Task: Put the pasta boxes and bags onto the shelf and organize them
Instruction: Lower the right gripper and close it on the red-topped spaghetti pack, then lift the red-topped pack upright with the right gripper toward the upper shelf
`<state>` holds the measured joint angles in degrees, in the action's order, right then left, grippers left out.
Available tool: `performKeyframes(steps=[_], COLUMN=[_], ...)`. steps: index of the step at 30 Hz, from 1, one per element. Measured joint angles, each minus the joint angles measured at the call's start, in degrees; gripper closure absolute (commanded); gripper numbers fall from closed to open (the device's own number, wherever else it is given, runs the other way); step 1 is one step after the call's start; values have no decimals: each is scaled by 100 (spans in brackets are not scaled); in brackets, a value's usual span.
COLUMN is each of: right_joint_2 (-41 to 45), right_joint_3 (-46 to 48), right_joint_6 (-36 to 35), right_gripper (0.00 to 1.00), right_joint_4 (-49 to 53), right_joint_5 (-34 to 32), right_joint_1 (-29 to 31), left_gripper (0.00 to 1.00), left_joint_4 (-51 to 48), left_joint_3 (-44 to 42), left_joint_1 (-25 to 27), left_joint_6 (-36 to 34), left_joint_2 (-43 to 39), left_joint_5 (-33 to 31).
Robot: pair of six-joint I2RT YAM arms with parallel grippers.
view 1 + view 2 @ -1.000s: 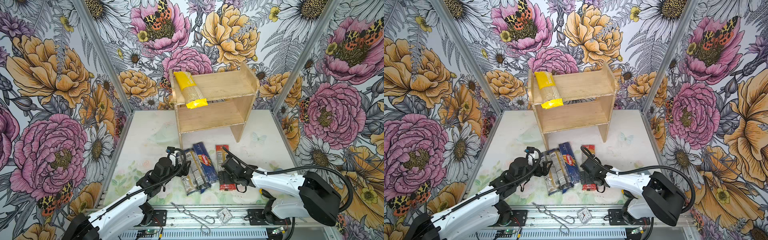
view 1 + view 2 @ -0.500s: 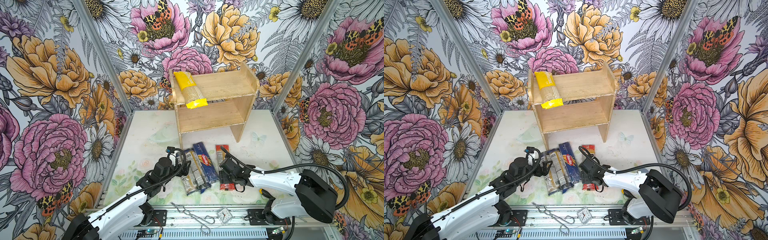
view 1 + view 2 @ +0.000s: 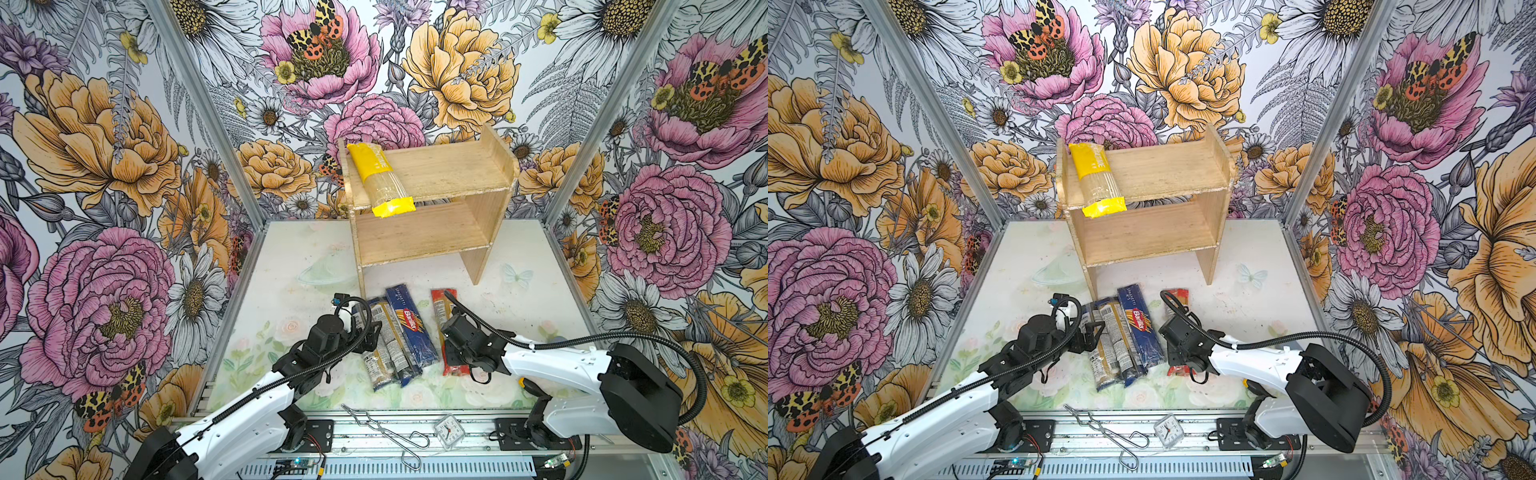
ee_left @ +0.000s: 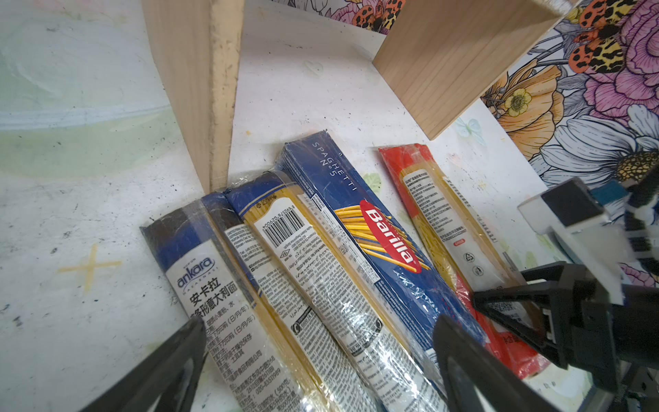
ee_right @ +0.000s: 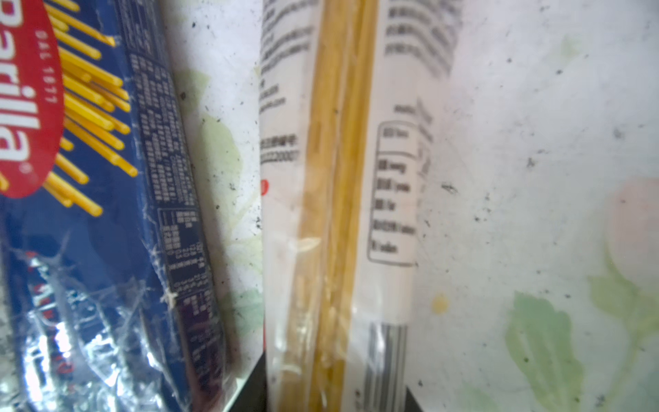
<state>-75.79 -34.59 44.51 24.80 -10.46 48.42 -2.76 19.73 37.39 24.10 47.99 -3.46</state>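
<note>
- The right gripper (image 3: 453, 351) is seen closed across the red-ended pack (image 4: 445, 221). Its fingers are pressed to both long edges near the pack's closer end, and the pack is held flat on the table (image 3: 291, 270).
- That pack is made of clear film over pale yellow strands, with a white printed label and red ends.
- Just beside the right gripper, toward the left gripper, the dark blue Barilla pack (image 4: 374, 232) is laid. It is marked with a red oval logo and drawn spaghetti, and a narrow strip of table is left between it and the held pack.
- The left gripper (image 4: 321, 323) is held wide open with nothing in it. Its jaws are spread above two slim clear packs with dark blue ends, the ankara pack (image 4: 207, 285) and the barcode pack (image 4: 296, 257), which are laid touching side by side.
- Beyond both grippers the shelf (image 3: 436, 174) is stood, built of light bare wood in two tiers. The slim packs' far ends are set against the foot of its plank side.
- Farthest from the grippers, the yellow-ended pack (image 3: 380, 180) is laid on the top tier, at the left gripper's side. Its near end overhangs the front edge.
</note>
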Motion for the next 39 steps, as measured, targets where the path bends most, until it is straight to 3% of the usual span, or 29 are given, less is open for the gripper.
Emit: performKeyframes(steps=[2,13,22,30,39], right_joint_2=[96,463,1690,2669,2935], right_joint_3=[-2,28,-243,-1845,-3945], right_joint_6=[-37,-131,-483,-763,-1003], right_gripper=[100,100,100,100,100], right_joint_4=[-46,271,1596,2918,4205], right_joint_5=[4,315,800,1172,1233], right_joint_1=[0,-2,-42,-87,-87], left_gripper=[1,1,1,1,1], left_joint_4=[0,-2,-4,-4,-39], left_joint_3=[0,0,0,0,24], left_joint_1=[0,0,0,0,0], left_joint_6=[0,0,-2,-2,-26], left_joint_2=[0,0,0,0,11], left_joint_5=[0,2,2,2,4])
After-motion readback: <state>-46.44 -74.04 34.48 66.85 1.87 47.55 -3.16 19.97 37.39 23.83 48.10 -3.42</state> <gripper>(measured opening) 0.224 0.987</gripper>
